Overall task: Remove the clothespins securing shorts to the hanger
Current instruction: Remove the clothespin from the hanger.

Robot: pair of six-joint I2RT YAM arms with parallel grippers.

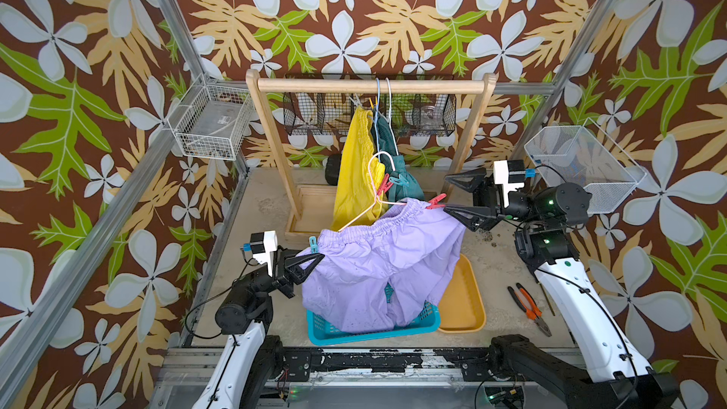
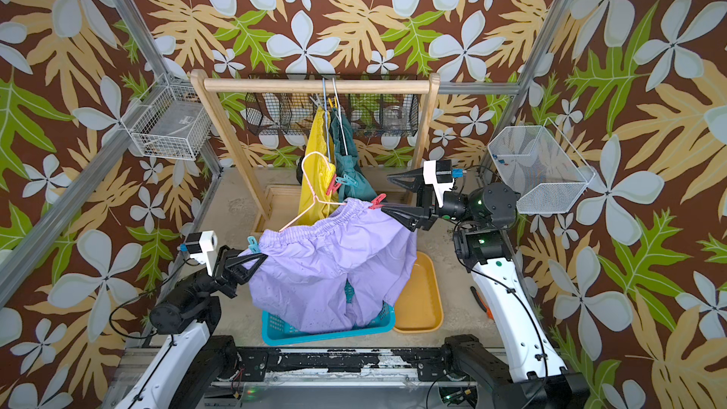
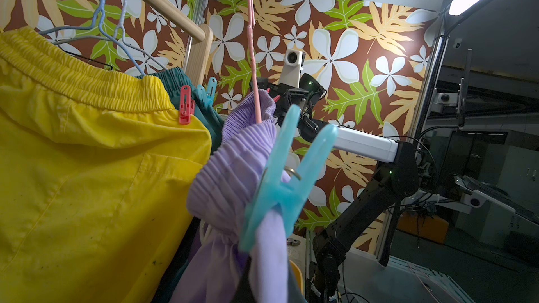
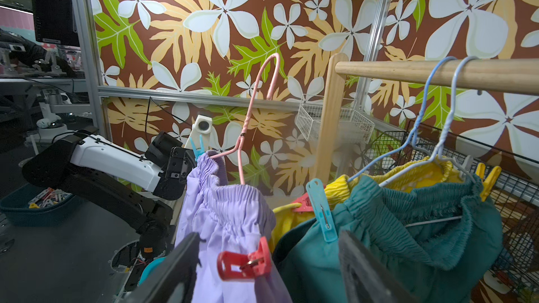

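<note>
Lilac shorts [image 1: 377,265] hang slanted from a pink hanger [image 1: 377,194] held off the rail. My left gripper [image 1: 314,259] is shut on the lilac shorts at their lower waist corner, just under a light blue clothespin [image 1: 313,243] [image 3: 287,182]. My right gripper [image 1: 447,194] [image 4: 267,266] is open, its fingers either side of a red clothespin [image 1: 436,202] [image 4: 245,262] on the upper waist corner. Yellow shorts [image 1: 356,167] and teal shorts [image 1: 407,184] hang on the rail, carrying a red clothespin [image 1: 383,187], a teal one [image 1: 399,179] and a yellow one [image 1: 373,103].
The wooden rack [image 1: 369,85] stands at the back with a black mesh basket [image 1: 429,120] behind it. A teal basket [image 1: 334,332] sits under the lilac shorts, beside a yellow tray [image 1: 464,304]. Orange-handled pliers [image 1: 529,308] lie near the right arm. Wire baskets [image 1: 208,127] [image 1: 582,167] hang on both side walls.
</note>
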